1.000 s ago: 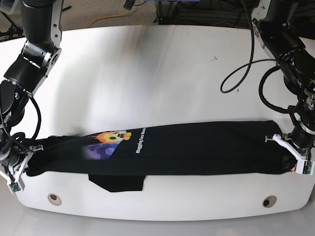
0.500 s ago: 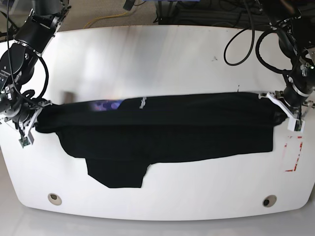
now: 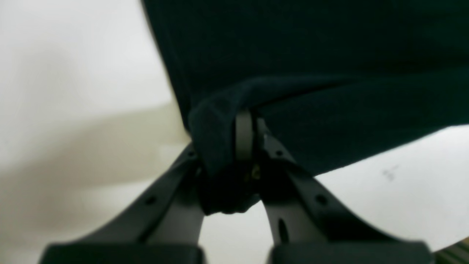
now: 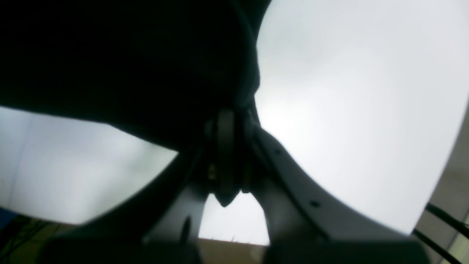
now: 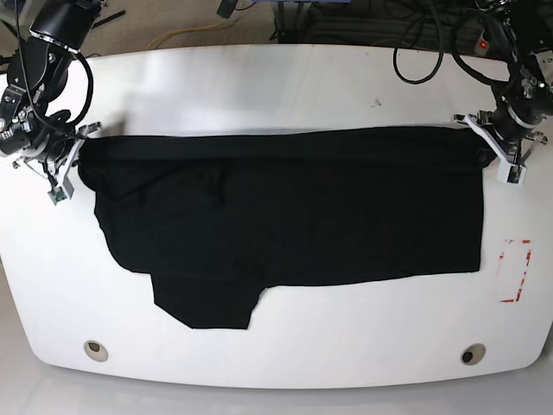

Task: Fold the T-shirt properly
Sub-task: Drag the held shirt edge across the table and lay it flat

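1. The white table (image 5: 276, 86) is covered across its middle by the T-shirt (image 5: 285, 216), spread flat with no print in view (one sleeve juts toward the near edge)
2. Its far corners are clenched by the left gripper (image 5: 494, 147) and right gripper (image 5: 69, 169)

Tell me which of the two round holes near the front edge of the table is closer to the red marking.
The round hole on the base view's right. It sits just below the red marking; the other hole lies far across the table.
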Motion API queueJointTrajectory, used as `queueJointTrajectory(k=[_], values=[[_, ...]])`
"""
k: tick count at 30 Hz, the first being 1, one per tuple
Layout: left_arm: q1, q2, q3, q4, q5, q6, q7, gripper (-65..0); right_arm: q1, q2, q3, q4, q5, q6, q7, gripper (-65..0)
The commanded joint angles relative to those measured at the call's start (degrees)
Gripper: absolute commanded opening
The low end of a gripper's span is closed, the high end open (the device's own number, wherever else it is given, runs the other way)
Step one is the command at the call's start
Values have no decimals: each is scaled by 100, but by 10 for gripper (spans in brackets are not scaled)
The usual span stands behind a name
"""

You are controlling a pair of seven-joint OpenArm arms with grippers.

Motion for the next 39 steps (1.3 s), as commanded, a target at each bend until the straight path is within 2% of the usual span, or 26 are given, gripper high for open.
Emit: queueJointTrajectory(k=[1,5,8,11,13,18,21,23,26,28,31,37,39], values=[[182,-166,-112,98,10,20,-88,-650,-102,147,47,78,3,-7,60,-650],[410,-228,-183,98,19,-41,-88,-650,-313,147,56,69,-14,-7,60,-650],[586,-228,-332,80,45,-393,-88,-650,-463,138,56,69,3,-7,60,-650],[701,-228,-429,62,54,-595,-88,-647,-577,129,56,69,3,-7,60,-650],[797,-228,-438,62,54,-648,-88,-612,-638,129,56,69,-6,-7,60,-637],[1008,-316,-455,54,54,-639,-88,-414,-911,103,338,69,3,-7,60,-431],[1061,-351,-455,45,54,-639,-88,-308,-1043,-82,663,69,3,-7,60,-290],[1079,-351,-455,45,54,-639,-88,-267,-1122,-91,821,69,3,-7,60,-217],[1105,-351,-464,71,27,-674,-88,-251,-1236,-117,1006,113,38,-7,60,-128],[1105,-448,-534,89,19,-859,-88,-250,-1245,-117,1138,139,258,-7,60,-117],[1079,-562,-868,89,1,-1470,-80,-251,-1219,-117,1472,139,601,-7,60,-117],[806,-536,-1686,89,-359,-1470,-80,-253,-1166,-126,1674,104,970,-7,60,-117],[665,-404,-1677,80,-430,-1470,-80,-253,-1034,-310,1674,104,970,-7,60,-117]])
